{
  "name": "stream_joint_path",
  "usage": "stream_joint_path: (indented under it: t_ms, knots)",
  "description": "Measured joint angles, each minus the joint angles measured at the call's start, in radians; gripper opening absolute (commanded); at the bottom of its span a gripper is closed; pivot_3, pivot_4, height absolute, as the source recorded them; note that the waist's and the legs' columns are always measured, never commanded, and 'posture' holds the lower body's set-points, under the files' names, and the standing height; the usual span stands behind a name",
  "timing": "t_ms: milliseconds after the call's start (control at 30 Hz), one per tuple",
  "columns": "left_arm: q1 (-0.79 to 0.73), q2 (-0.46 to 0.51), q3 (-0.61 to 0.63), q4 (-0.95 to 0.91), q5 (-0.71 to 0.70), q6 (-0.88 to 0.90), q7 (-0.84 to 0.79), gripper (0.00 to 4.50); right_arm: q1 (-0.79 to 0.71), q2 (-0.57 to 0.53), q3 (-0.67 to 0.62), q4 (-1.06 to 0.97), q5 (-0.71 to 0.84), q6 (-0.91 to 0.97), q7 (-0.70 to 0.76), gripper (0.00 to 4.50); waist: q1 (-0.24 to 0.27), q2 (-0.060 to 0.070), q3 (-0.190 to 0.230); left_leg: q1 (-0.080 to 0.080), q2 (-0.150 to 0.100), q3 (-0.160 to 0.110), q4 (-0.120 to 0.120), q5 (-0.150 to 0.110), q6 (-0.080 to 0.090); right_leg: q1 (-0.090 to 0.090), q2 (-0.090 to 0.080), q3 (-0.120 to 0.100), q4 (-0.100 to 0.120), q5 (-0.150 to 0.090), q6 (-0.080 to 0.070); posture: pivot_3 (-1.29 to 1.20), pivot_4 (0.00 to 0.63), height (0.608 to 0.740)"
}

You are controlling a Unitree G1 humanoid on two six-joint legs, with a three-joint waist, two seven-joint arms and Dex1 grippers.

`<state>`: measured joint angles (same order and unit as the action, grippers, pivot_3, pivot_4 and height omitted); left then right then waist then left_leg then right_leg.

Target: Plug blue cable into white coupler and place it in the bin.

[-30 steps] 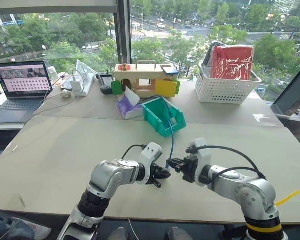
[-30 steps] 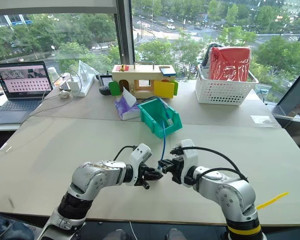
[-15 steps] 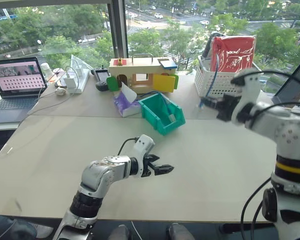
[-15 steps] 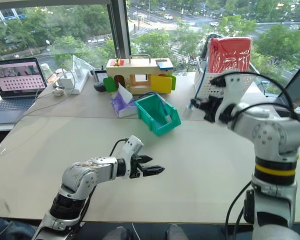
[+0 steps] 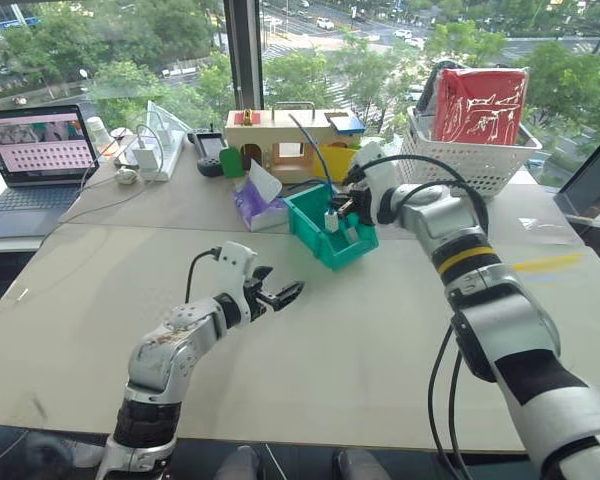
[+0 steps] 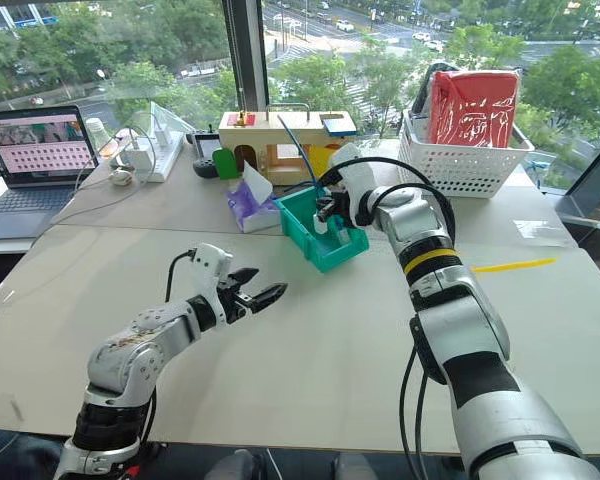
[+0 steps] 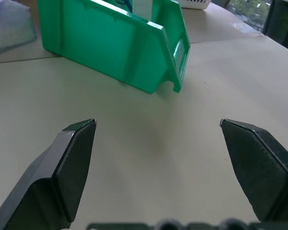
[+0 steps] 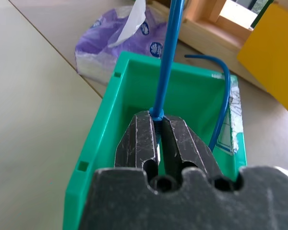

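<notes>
The teal-green bin stands past the table's middle. My right gripper hangs in its open top, shut on the blue cable, which rises from the fingertips and arcs back over the wooden toy. A small white piece at the tips, inside the bin, looks like the white coupler; the fingers hide it in the right wrist view. A second bend of blue cord lies along the bin's inner wall. My left gripper hovers open and empty over bare table in front of the bin.
A purple tissue pack lies just left of the bin. Behind it stand a wooden toy house and a white lattice basket holding a red bag. A laptop and white chargers sit at the far left.
My right gripper carried the blue cable away from the left gripper, swung up and right, then came to the bin's top. The left gripper opened and drew off to the left.
</notes>
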<state>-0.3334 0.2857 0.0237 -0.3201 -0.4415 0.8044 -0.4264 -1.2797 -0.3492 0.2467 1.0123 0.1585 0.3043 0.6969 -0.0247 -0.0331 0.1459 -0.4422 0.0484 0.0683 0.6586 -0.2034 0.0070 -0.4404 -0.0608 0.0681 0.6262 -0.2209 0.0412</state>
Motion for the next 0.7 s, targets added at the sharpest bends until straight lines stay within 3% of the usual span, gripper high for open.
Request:
stream_joint_path:
  t_ms: [300,367,500,567,700]
  knots:
    - [-0.012,0.025,0.013,0.016,0.035,-0.081,0.019,4.5,-0.048,0.01,-0.129,0.022,-0.004,-0.055,0.023,4.43,-0.007,0.0,0.001,0.001,0.0,-0.001,0.001,0.001,-0.002,0.0,0.001,-0.001,0.003,0.001,-0.001,0.0,0.15,0.737]
    - [-0.042,0.044,0.018,0.054,0.06,-0.134,0.015,4.5,-0.025,-0.007,-0.202,-0.08,0.052,-0.002,0.027,4.47,-0.005,0.0,0.001,0.001,0.0,-0.001,0.001,0.001,-0.002,0.0,0.001,-0.001,0.003,0.001,-0.001,0.0,0.15,0.737]
    - [-0.069,0.087,0.045,0.131,0.08,-0.228,-0.025,4.5,0.208,-0.089,-0.331,-0.553,0.19,0.126,0.042,4.47,0.013,0.0,0.001,0.001,0.0,-0.004,0.0,0.0,-0.001,0.002,0.001,-0.004,0.003,0.001,-0.001,0.0,0.15,0.737]
    - [-0.075,0.112,0.064,0.17,0.085,-0.265,-0.052,4.5,0.454,-0.14,-0.386,-0.874,0.278,0.252,0.032,4.47,0.022,0.0,0.0,-0.001,0.0,-0.004,0.0,0.0,0.0,0.002,0.0,-0.005,0.003,0.001,-0.001,0.0,0.15,0.737]
    - [-0.066,0.14,0.086,0.215,0.086,-0.324,-0.099,4.5,0.886,-0.231,-0.415,-1.259,0.316,0.382,0.009,4.47,0.033,0.0,0.0,-0.003,0.0,-0.003,0.0,0.0,0.0,0.001,0.0,-0.004,0.001,0.0,0.0,0.0,0.15,0.737]
